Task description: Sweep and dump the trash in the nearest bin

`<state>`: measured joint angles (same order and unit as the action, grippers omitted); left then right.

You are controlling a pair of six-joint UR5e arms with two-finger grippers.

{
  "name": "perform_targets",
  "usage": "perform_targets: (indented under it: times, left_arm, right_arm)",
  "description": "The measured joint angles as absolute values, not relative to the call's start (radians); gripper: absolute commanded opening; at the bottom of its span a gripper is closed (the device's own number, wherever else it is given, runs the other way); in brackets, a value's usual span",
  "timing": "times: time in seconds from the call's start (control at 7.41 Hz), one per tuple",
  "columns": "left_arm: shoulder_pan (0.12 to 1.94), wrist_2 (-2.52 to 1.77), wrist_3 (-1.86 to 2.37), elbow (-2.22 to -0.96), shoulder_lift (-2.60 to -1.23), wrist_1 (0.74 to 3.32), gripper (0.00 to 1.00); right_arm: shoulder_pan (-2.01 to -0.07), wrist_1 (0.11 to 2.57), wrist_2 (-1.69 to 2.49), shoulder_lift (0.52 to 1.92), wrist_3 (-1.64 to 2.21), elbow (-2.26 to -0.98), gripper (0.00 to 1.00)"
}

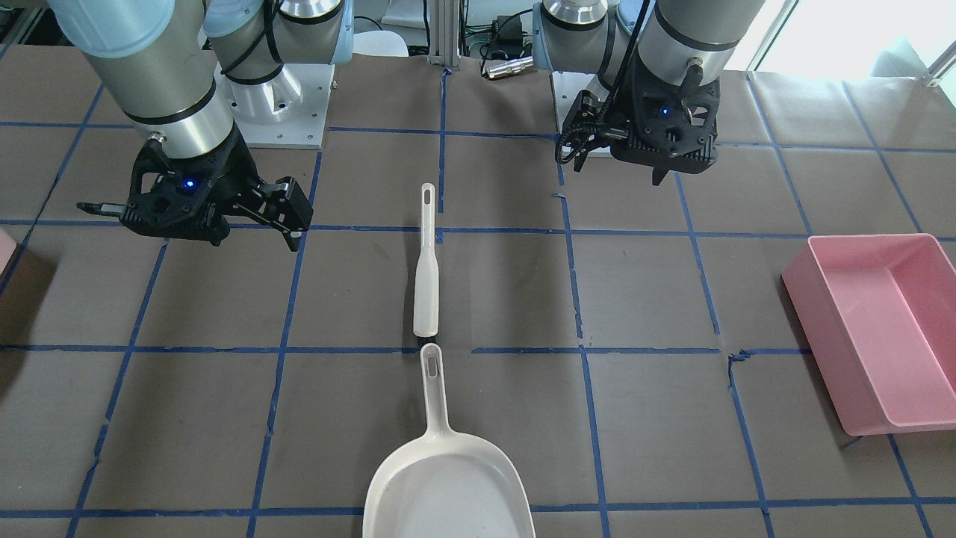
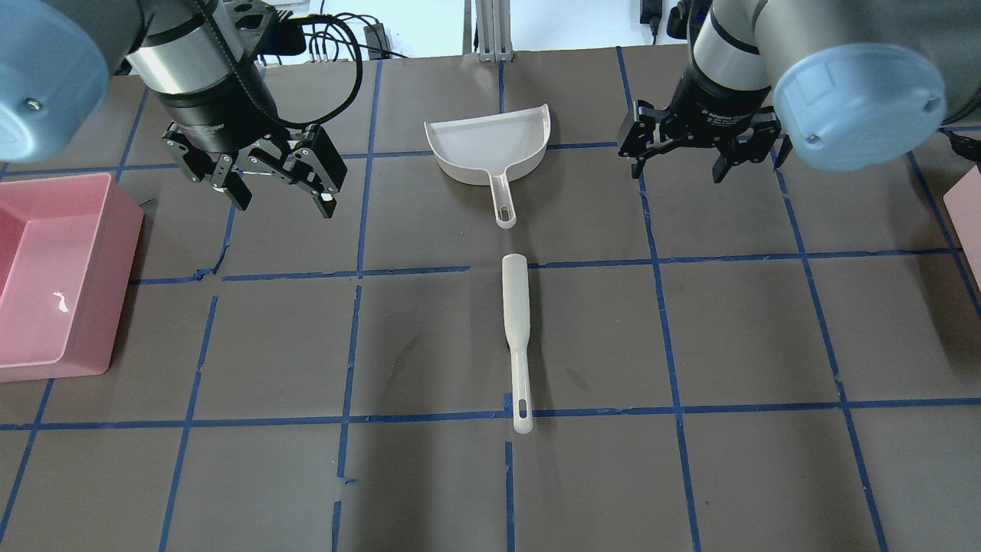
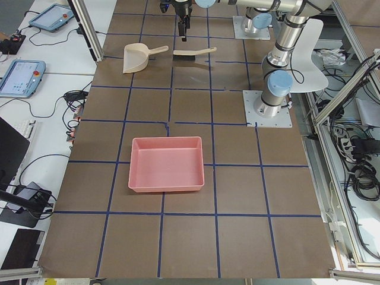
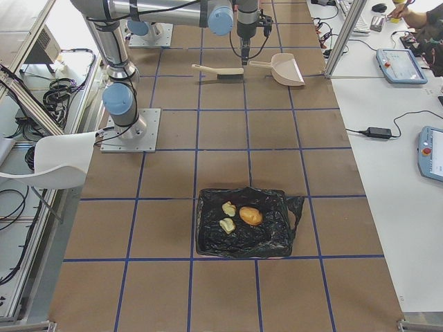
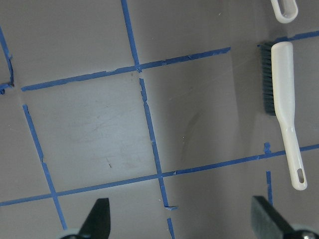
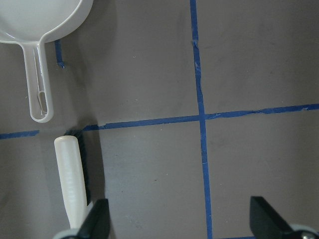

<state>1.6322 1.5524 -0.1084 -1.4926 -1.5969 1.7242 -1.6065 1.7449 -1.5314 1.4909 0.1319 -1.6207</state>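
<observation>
The trash (image 4: 250, 216) comprises three lumps: one rounded tan-orange piece and two pale yellowish chunks with orange edges. They are grouped close together in a pink bin lined with crumpled black plastic toward the table's (image 4: 166, 277) right end, well apart from both arms. The nearest bin (image 2: 968, 218) shows whole in the right view. Both arms hang above the table, wrists pointing down. The left gripper (image 2: 282, 198) and right gripper (image 2: 677, 173) hover with jaws spread wide, holding nothing, one on either side of the dustpan (image 2: 490, 142) and brush (image 2: 515, 322).
</observation>
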Motion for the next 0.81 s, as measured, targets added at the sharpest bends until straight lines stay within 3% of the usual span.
perform_targets:
  times: [0.81]
  left_arm:
    - [1.632, 1.552, -0.109, -1.493, -1.594, 1.724, 1.0]
  right_arm:
    - [-1.604, 1.745, -1.522, 1.509, 0.13, -1.646, 1.0]
